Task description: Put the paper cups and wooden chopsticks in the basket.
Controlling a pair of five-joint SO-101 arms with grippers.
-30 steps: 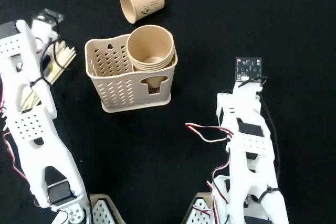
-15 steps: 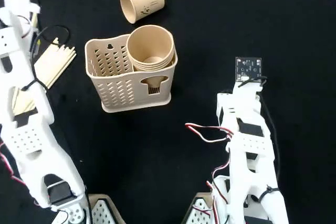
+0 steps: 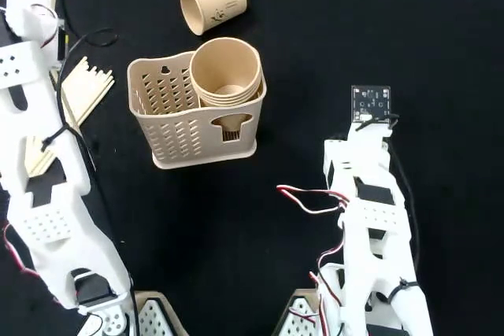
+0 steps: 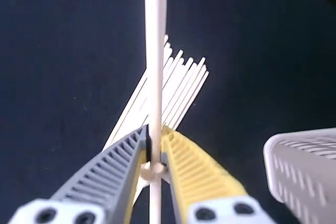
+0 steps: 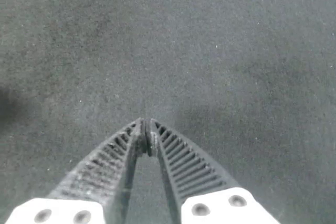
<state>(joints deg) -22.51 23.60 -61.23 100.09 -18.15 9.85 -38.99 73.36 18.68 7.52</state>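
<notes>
Nearest, the right gripper [image 5: 145, 135] was pinched shut on nothing over open black table [image 3: 315, 60]. Mid-table, the basket [image 3: 193, 135] held stacked cups [image 3: 226, 72]. Left of it, the wrist view showed the left gripper [image 4: 155, 134] clamping a single chopstick [image 4: 155, 51] above the chopstick pile [image 3: 83, 92], apparently clear of it. A loose cup [image 3: 213, 5] lay near the far edge.

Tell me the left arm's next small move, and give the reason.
Probably swing toward the basket and bring the wooden chopstick over its free compartment. The left tool is shut on that one stick, clear of the pile of chopsticks, and the stacked paper cups fill the basket's other compartment.
</notes>
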